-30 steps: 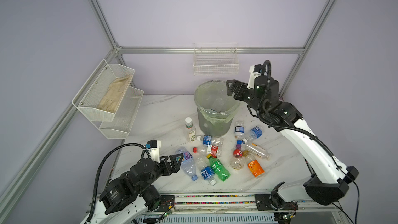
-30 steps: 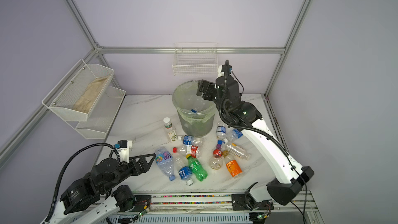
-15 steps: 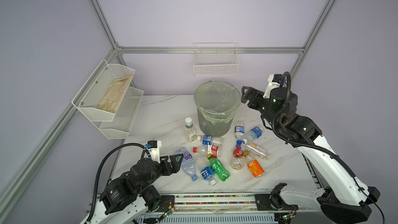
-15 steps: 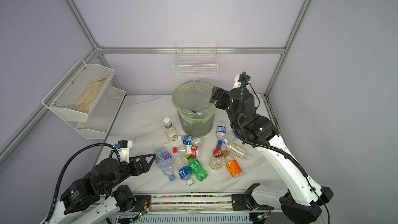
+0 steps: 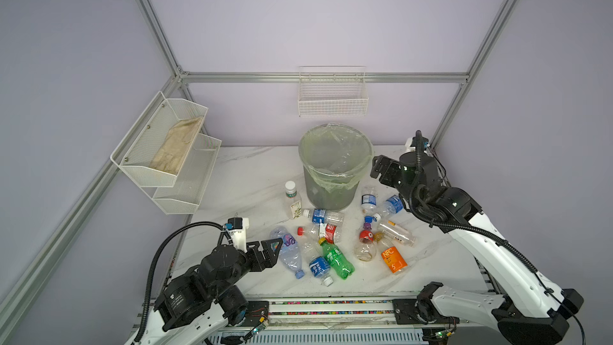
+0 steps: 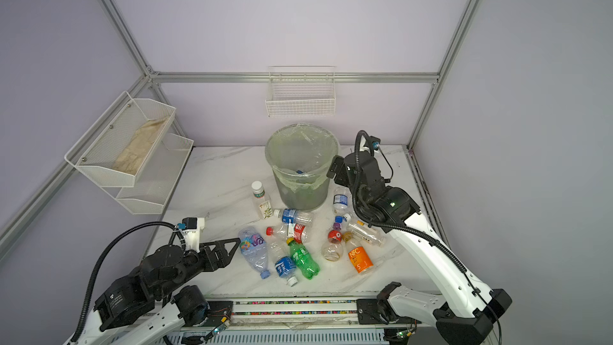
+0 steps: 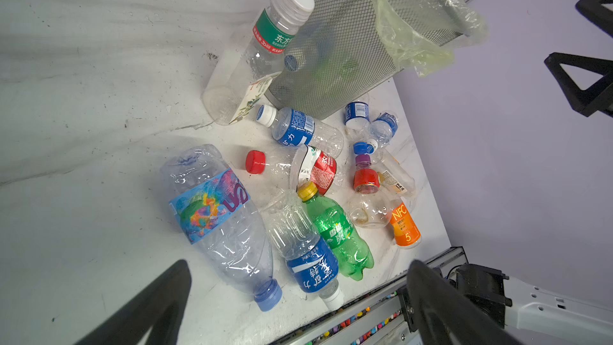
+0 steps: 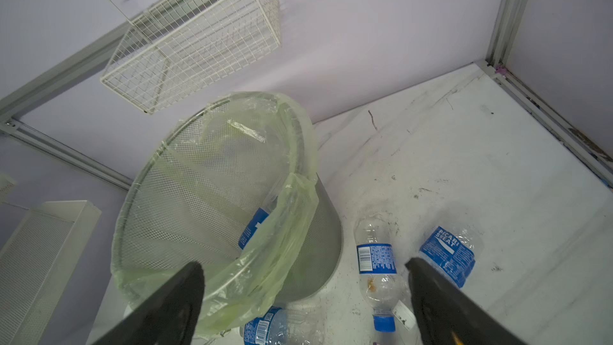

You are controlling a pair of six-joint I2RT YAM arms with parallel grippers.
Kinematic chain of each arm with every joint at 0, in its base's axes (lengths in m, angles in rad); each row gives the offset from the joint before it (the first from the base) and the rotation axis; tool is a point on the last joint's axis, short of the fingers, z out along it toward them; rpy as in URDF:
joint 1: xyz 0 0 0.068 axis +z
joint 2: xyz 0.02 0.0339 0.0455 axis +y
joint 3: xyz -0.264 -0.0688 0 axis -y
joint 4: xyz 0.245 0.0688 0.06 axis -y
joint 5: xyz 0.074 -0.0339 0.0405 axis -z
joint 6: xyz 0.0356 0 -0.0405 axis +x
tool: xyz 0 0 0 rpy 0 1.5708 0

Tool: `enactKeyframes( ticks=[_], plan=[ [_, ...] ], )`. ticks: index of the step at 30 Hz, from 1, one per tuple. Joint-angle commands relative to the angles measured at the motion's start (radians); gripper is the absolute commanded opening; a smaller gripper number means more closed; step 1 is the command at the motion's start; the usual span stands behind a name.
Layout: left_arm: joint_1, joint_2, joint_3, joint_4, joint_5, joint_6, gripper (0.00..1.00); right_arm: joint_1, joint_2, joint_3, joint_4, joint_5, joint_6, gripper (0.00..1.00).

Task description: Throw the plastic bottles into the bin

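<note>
Left gripper [image 5: 270, 251], right gripper [image 5: 377, 166] spread, empty — risk at the bin's [image 5: 331, 126] three o'clock: snagging its liner, toppling it onto plastic bottles [image 5: 368, 199].

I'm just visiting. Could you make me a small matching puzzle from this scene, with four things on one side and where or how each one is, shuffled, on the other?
1 green bottle
2 white-capped bottle
3 beige cloth
4 right gripper

A in the upper wall basket
B open, near the bin's rim
C lying on the table
D standing upright by the bin

Pairs: 1-C, 2-D, 3-A, 4-B
</note>
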Motion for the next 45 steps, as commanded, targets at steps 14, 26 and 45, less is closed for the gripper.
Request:
enactKeyframes(
  ticks=[14,26,45],
  plan=[
    [-0.003,-0.029,-0.051,0.014,0.015,-0.007,1.00,-0.075,-0.081,-0.261,-0.050,-0.149,0.142,0.97],
    [-0.003,-0.039,-0.052,0.008,0.016,-0.014,1.00,-0.232,-0.002,-0.330,-0.076,-0.355,0.351,0.97],
    [-0.003,-0.051,-0.058,-0.003,0.009,-0.009,1.00,-0.550,-0.025,-0.506,-0.152,-0.665,0.601,0.97]
  ],
)
